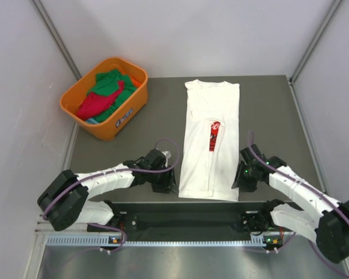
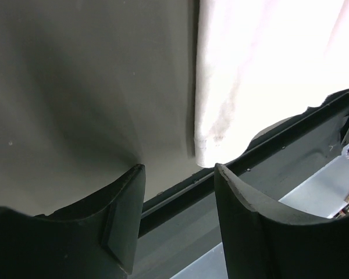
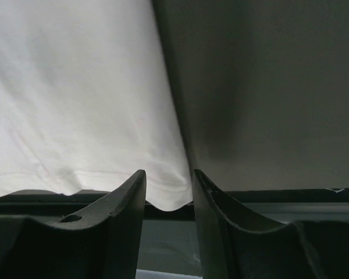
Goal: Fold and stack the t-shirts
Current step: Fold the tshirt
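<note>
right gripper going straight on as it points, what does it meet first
Probably the near hem corner of the white t-shirt, just ahead of the right gripper; depth is unclear.

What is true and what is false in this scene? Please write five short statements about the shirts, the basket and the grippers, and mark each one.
1. The white t-shirt lies on the table, folded into a long narrow strip. True.
2. The orange basket is empty. False: it holds green cloth and red cloth.
3. The left gripper is clamped on the white t-shirt. False: its jaws stand open with nothing between them, beside the near left corner.
4. The orange basket stands at the table's far left corner. True.
5. The right gripper is at the collar. False: it is open at the hem's near right corner.
</note>
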Controlling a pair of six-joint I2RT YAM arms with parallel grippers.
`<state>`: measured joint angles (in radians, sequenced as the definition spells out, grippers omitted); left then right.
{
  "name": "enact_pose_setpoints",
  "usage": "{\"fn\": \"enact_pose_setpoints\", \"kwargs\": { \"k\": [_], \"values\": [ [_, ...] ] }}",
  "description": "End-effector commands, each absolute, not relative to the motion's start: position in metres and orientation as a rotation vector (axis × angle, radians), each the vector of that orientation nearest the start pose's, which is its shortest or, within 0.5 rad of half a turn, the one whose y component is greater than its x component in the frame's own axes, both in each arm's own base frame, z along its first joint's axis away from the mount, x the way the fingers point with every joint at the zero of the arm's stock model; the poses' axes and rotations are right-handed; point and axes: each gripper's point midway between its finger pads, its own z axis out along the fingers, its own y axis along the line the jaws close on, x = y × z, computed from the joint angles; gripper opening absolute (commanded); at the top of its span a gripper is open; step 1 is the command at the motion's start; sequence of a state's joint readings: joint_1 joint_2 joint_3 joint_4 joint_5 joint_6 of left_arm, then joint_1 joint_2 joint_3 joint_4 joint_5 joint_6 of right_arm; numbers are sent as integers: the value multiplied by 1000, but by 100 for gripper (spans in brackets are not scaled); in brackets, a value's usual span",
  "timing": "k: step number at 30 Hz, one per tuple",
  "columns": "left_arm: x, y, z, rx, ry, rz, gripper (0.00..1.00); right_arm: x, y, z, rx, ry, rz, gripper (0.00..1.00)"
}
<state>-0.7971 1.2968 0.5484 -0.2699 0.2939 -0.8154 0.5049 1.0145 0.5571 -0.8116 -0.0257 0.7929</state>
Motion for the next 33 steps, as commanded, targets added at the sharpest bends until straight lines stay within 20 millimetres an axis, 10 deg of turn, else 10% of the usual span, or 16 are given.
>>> {"fn": "enact_pose_setpoints", "kwargs": {
  "k": [1, 17, 27, 30, 33],
  "values": [
    [136, -256, 28, 62, 2805, -882, 55, 133, 109, 31, 493, 2850, 437, 39],
    [129, -258, 8, 9, 2867, -843, 48, 116, 97, 8, 596, 2880, 438, 37],
    [136, -255, 19, -35, 2840, -782, 11, 115, 97, 11, 577, 2884, 445, 10],
    [137, -252, 25, -47, 2831, -762, 13, 115, 96, 12, 579, 2881, 441, 0],
    [137, -250, 32, -44, 2823, -748, 39, 116, 95, 14, 574, 2879, 429, 0]
  ]
}}
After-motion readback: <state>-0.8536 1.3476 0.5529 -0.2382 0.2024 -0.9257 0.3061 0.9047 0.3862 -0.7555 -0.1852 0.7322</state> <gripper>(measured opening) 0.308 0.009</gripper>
